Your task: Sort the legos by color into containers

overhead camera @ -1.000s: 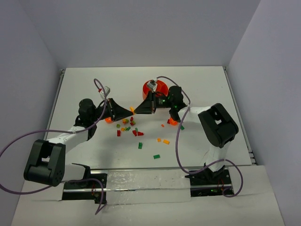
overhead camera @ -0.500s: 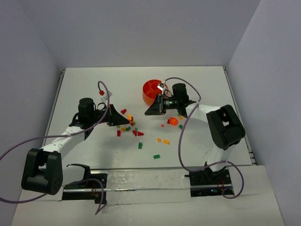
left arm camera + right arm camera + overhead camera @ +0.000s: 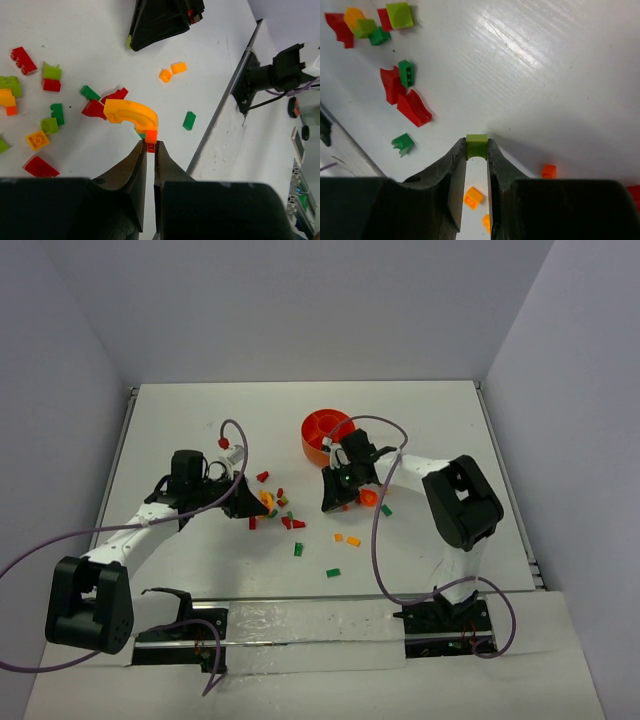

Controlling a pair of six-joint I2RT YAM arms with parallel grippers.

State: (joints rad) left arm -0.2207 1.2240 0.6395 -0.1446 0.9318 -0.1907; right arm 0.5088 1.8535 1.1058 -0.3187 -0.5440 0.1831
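My left gripper [image 3: 150, 145] is shut on a small orange-red brick [image 3: 151, 135] joined to a yellow-orange curved piece [image 3: 131, 112]. In the top view the left gripper [image 3: 258, 504] holds it at the left edge of the lego pile [image 3: 285, 515]. My right gripper [image 3: 476, 150] is shut on a light green brick [image 3: 476, 145] close over the table. In the top view the right gripper [image 3: 329, 505] is just below the round orange bowl [image 3: 322, 428] with inner dividers. Red, green, orange and yellow legos lie scattered between the two grippers.
Loose green bricks [image 3: 298, 549] [image 3: 333, 572] and orange bits [image 3: 346, 539] lie nearer the arm bases. A larger orange piece [image 3: 367, 497] lies right of the right gripper. Red arched pieces [image 3: 413, 107] lie left of the right fingers. The table's near edge [image 3: 220, 115] runs in front of the pile.
Both grippers have come down, but only the right is close over the table. The left moved to the pile's left edge. The right swung from beside the bowl down to just below it.
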